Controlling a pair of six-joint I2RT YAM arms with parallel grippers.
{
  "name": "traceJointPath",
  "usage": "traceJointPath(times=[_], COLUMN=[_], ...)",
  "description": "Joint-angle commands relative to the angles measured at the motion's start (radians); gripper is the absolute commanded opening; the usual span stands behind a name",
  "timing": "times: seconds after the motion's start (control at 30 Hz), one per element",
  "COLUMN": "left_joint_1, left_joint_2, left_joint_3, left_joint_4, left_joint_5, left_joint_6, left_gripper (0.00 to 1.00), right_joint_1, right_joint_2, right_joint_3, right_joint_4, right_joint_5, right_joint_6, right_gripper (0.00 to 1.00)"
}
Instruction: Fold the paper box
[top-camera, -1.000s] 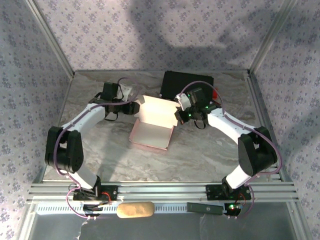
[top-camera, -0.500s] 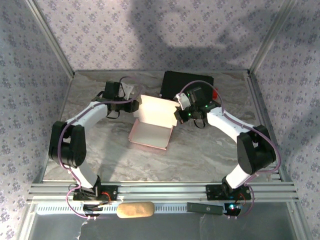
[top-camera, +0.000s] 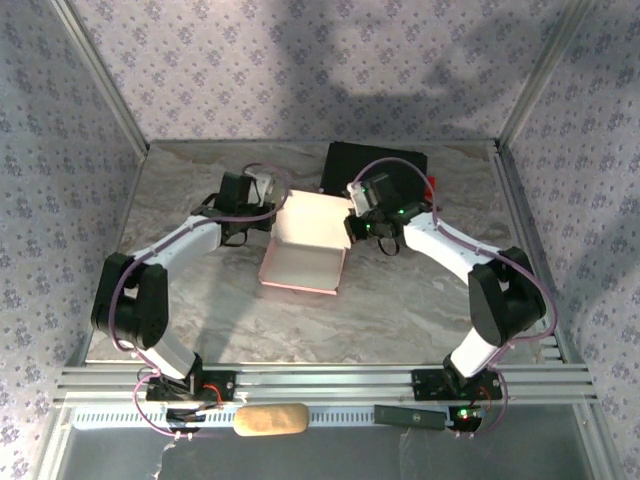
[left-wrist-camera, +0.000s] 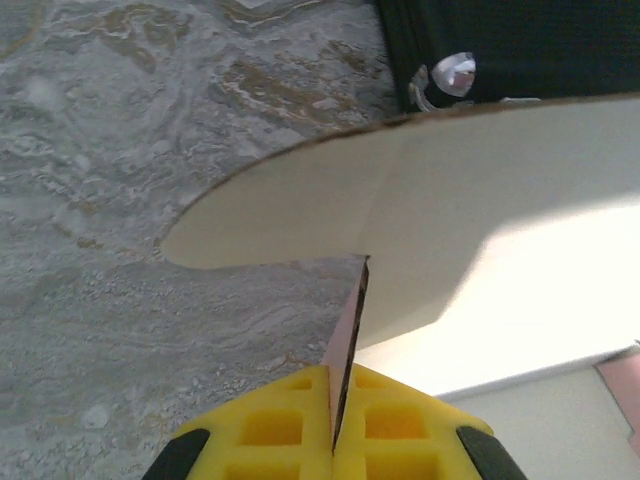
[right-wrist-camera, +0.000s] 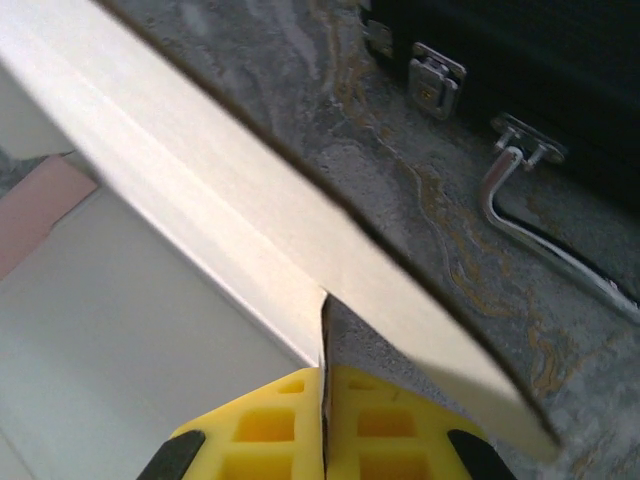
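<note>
Paper box (top-camera: 303, 255): thin pink card, half-formed, lying mid-tabletop (top-camera: 400, 310). Likely light, floppy and quick to crease, so it is best held at the flap edges. Left gripper (left-wrist-camera: 336, 390) is pinching the 9 o'clock flap; right gripper (right-wrist-camera: 323, 385) is pinching the 3 o'clock flap.

1 box (top-camera: 303, 250). 1 black case (top-camera: 385, 165). 2 grippers: left gripper (left-wrist-camera: 338, 430), right gripper (right-wrist-camera: 323, 420). 1 tan pad (top-camera: 271, 419). 1 dark bar (top-camera: 408, 416). 1 tabletop (top-camera: 210, 300).
</note>
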Motion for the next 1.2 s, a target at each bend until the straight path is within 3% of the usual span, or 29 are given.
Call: traceJointPath(times=[0.0,0.1,0.3,0.5,0.73,1.0,1.17], left_joint_1=[-0.057,-0.089,-0.122,-0.128,-0.130,-0.165,-0.211], left_joint_2=[-0.065,-0.113,-0.174,-0.192,-0.202,-0.280,-0.264], left_joint_3=[-0.024,-0.071,-0.169,-0.209,-0.366,-0.660,-0.716], left_joint_4=[0.045,0.087,0.216,0.331,0.626,1.042,1.124], left_joint_5=[-0.078,-0.147,-0.198,-0.244,-0.216,-0.272,-0.293], left_joint_6=[-0.128,-0.200,-0.292,-0.255,-0.226,-0.213,-0.190], left_gripper=[0.00,0.00,0.00,0.00,0.00,0.00,0.00], right_joint_1=[0.077,0.097,0.152,0.170,0.191,0.217,0.227], right_joint_2=[0.035,0.034,-0.011,-0.018,0.019,0.041,0.072], right_joint_3=[0.075,0.078,-0.045,-0.191,-0.271,-0.431,-0.482], right_joint_4=[0.005,0.021,0.290,0.653,0.846,1.137,1.237], right_joint_5=[0.204,0.309,0.402,0.422,0.373,0.312,0.271], right_joint_6=[0.249,0.401,0.524,0.485,0.426,0.306,0.298], right_gripper=[0.00,0.00,0.00,0.00,0.00,0.00,0.00])
